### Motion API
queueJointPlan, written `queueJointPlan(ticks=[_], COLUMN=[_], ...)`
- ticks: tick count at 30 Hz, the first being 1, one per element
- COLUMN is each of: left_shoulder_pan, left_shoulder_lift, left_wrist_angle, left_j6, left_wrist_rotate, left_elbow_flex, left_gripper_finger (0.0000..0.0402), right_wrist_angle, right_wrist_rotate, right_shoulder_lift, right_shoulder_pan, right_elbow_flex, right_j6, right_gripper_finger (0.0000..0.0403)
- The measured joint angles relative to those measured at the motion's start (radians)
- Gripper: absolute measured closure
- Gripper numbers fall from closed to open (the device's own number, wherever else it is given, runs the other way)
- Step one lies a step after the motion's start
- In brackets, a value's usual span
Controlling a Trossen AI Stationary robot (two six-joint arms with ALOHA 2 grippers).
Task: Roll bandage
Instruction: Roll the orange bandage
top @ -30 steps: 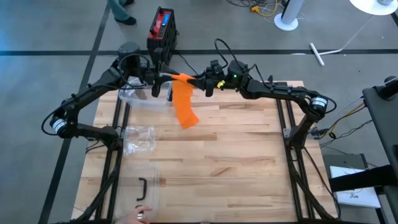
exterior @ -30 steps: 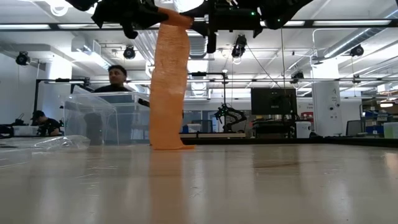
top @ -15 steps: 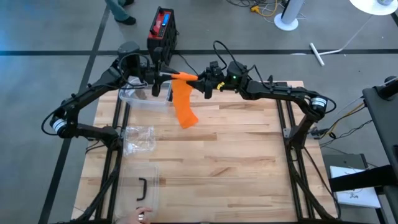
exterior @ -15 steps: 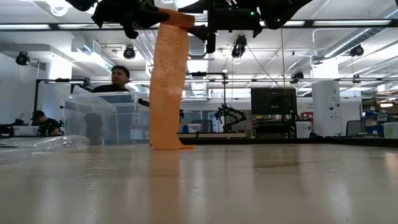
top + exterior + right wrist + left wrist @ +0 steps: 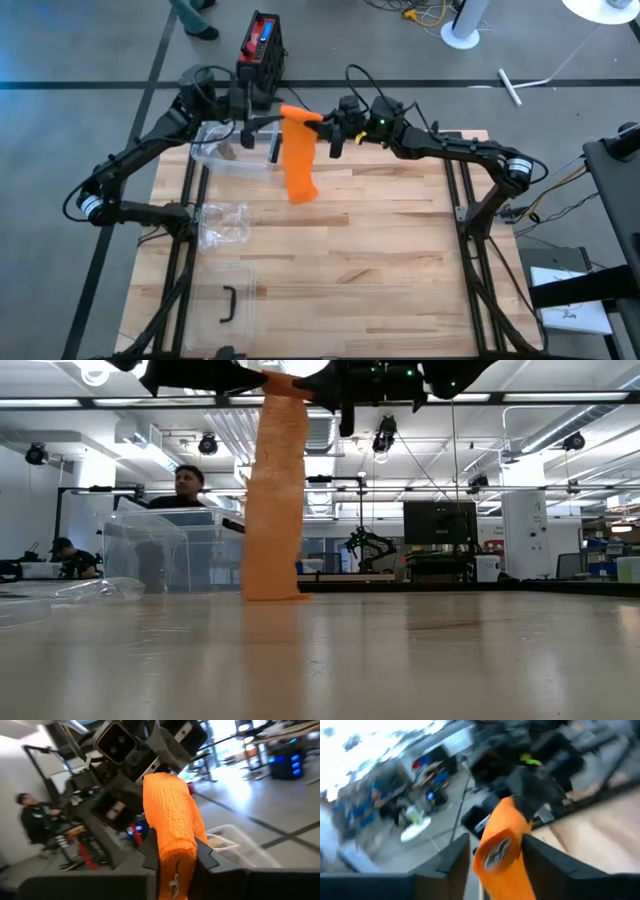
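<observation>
Since a second ago the left gripper (image 5: 268,121) has drawn back a little from the roll, while the hanging strip now drops straighter. Both arms meet high above the far edge of the wooden slatted table (image 5: 380,250). The orange woven bandage (image 5: 299,165) hangs as a long strip from a roll held up between the grippers, its lower end touching the tabletop near the far edge. The right gripper (image 5: 322,128) has its fingers closed on the roll's end. The left gripper's fingers stand on either side of the roll, partly apart; whether they press it cannot be told. A clear plastic box (image 5: 235,155) sits at the far left corner, just beside the strip.
</observation>
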Motion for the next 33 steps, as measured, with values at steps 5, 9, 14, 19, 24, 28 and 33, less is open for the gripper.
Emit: queueJointPlan(ticks=[5,9,14,19,24,28,33], left_shoulder_pan=[-0.006,-0.017,-0.018,-0.02,-0.038,-0.051,-0.051], left_shoulder_lift=[0.03,0.088,0.145,0.18,0.2,0.217,0.218], left_wrist_angle=[0.101,0.153,0.206,0.267,0.296,0.3,0.296], left_j6=[-0.195,-0.312,-0.399,-0.519,-0.642,-0.693,-0.712], left_wrist_rotate=[-0.008,-0.001,0.132,0.235,0.245,0.242,0.221], left_elbow_flex=[-0.025,-0.034,-0.026,-0.026,-0.026,-0.026,-0.026], left_gripper_finger=[0.0164,0.0114,0.0083,0.011,0.0187,0.0272,0.0373], right_wrist_angle=[-0.039,-0.08,-0.1,-0.139,-0.151,-0.164,-0.198], right_wrist_rotate=[0.03,0.028,-0.049,-0.053,-0.019,0.001,0.007], right_shoulder_lift=[-0.013,-0.021,-0.03,-0.048,-0.053,-0.053,-0.056], right_shoulder_pan=[0.0,-0.001,0.001,0.002,0.002,0.002,0.001], right_elbow_flex=[-0.002,-0.002,-0.002,-0.002,-0.002,-0.002,-0.002], right_j6=[-0.063,-0.107,-0.159,-0.203,-0.226,-0.235,-0.206], right_gripper_finger=[0.0345,0.0355,0.0357,0.0351,0.0352,0.0338,0.03])
